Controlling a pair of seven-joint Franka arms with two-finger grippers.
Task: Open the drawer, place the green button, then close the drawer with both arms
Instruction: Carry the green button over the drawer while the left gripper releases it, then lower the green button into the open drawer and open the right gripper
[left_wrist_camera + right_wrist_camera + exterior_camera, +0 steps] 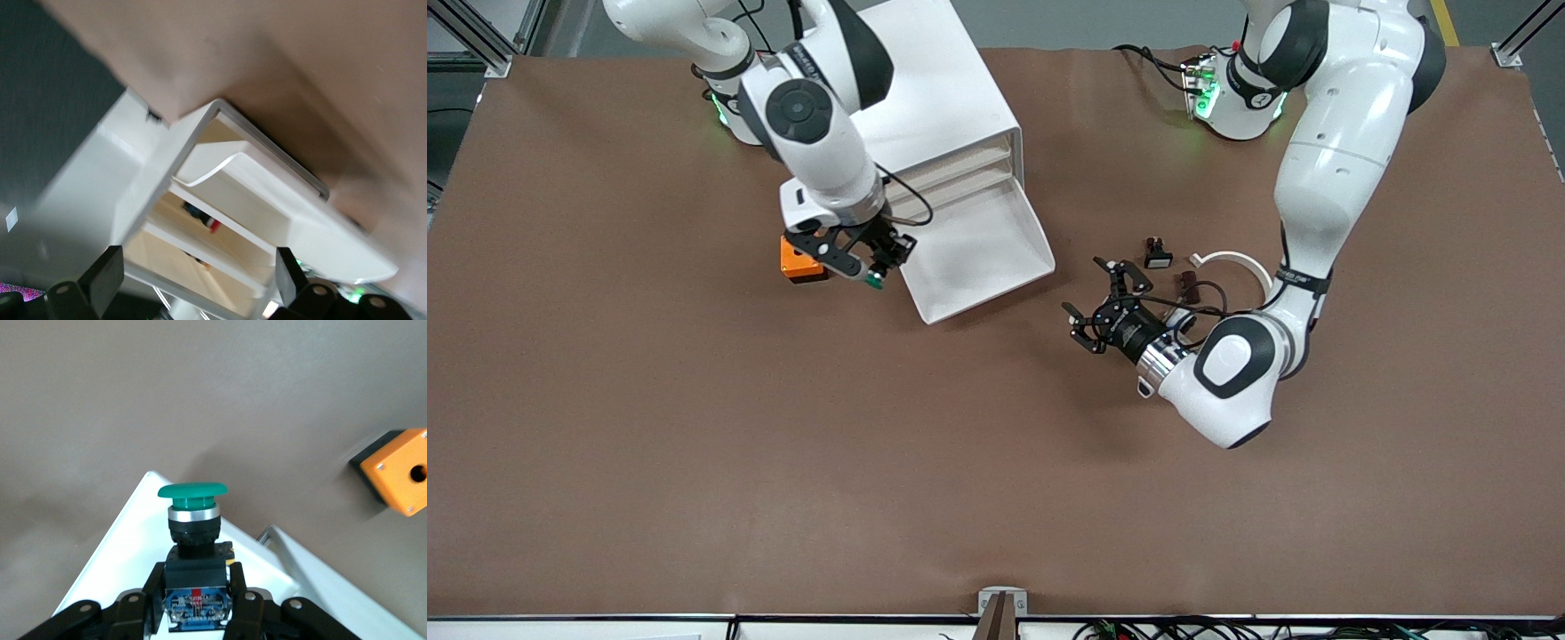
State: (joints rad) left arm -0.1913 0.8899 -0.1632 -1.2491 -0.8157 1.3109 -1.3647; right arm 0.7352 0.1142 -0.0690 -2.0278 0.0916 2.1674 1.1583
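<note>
Gripping the green push button [193, 540] by its black body, between clenched fingers [243, 600] of the right gripper [869, 263]; green cap pointing out past the fingertips, over the corner of the pulled-out drawer [976, 258]. Hovering at that drawer corner toward the right arm's end of the table, with the orange box [799, 261] just beside the fingers and a round hole showing in its face in the right wrist view. Drawer standing open, slid forward out of the white cabinet [934, 98], its tray bare and white, cream front lip nearest the front camera.

Spread wide and grasping nothing: left gripper [1103, 305], well above the brown table [694, 462], fingertips aimed toward the open drawer's front, well apart from it. Near the wrist side of those fingers: a small black part with a white face [1157, 254], a dark small piece [1187, 281], a white curved ring segment [1240, 263].
</note>
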